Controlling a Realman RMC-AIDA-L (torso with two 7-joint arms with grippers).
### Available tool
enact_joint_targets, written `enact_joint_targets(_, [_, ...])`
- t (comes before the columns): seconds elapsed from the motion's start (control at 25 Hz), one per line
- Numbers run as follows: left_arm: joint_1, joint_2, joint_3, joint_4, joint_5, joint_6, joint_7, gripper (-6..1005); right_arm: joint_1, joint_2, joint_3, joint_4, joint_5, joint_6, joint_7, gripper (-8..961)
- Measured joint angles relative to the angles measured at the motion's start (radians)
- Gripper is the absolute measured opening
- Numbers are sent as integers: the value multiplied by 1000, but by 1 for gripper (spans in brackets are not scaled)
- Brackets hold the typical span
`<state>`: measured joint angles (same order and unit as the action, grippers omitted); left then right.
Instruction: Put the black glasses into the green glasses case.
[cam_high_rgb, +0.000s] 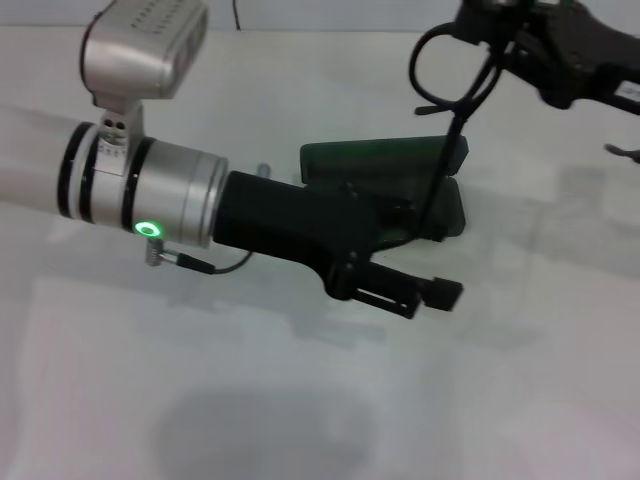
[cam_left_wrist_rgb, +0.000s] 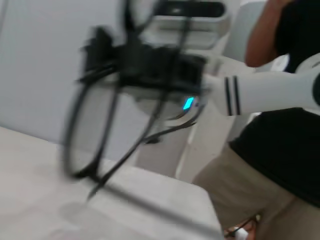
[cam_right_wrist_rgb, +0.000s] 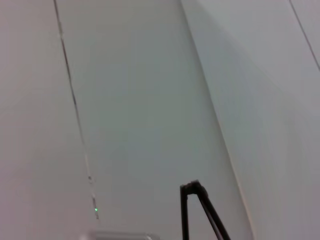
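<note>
White table (cam_high_rgb: 300, 400), plain pale top. Green glasses case (cam_high_rgb: 385, 165) lies open on it, toward the far middle. Lid raised at back.

The black glasses (cam_high_rgb: 447, 95) have a thin, dark, plastic-looking frame. The green glasses case (cam_high_rgb: 385, 160) shows a smooth hard shell with a dull sheen. The left gripper (cam_high_rgb: 420, 292) is matt black plastic behind a brushed, silvery metal wrist (cam_high_rgb: 170, 192). The table (cam_high_rgb: 250, 400) is pale, smooth and faintly reflective.
</note>
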<state>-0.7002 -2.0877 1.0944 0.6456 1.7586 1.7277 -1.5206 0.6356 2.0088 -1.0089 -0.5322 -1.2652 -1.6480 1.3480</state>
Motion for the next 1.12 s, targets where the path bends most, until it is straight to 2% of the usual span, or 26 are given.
enact_joint_targets(0.16, [-4,1,25,6,-49,6,0,826,10,7,-49,7,-24,88,-6,108])
enact_joint_targets(0.44, [4,21,17,9,-126,48,7,826,7,5,-157,15,-31,208,-7,108])
enact_joint_targets(0.72, [5,38,16,9,-153,49,8,826,10,4,-170,19,-110,181,10,108])
enact_joint_targets(1.12, [4,49,4,11,-153,43,8,826,26,-2,-171,26,-158,149,29,108])
